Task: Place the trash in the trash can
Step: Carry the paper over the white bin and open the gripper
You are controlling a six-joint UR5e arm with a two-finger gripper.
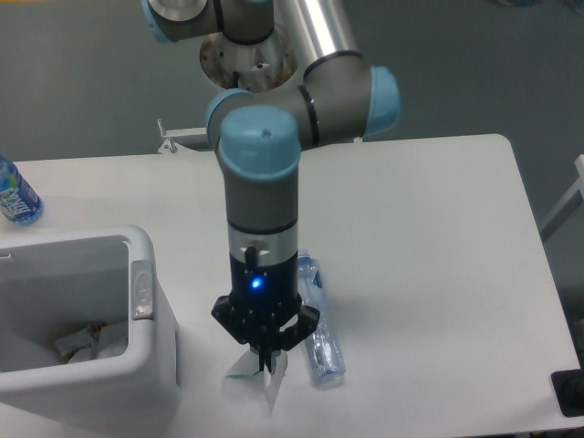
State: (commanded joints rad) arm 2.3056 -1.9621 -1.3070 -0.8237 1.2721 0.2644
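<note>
My gripper (266, 363) points down at a slant and is shut on the flattened white carton (254, 378), which hangs below the fingers, lifted above the table near its front edge. The crushed clear plastic bottle (318, 330) lies on the table just right of the gripper, its upper end partly hidden behind the wrist. The white trash can (146, 342) stands at the left front, about a hand's width from the carton, with bits of paper trash (91, 342) inside.
A small bottle with a bright blue label (15, 196) stands at the table's far left edge. A metal bracket (173, 139) sits at the back edge behind the arm. The white table (429, 246) stretches to the right.
</note>
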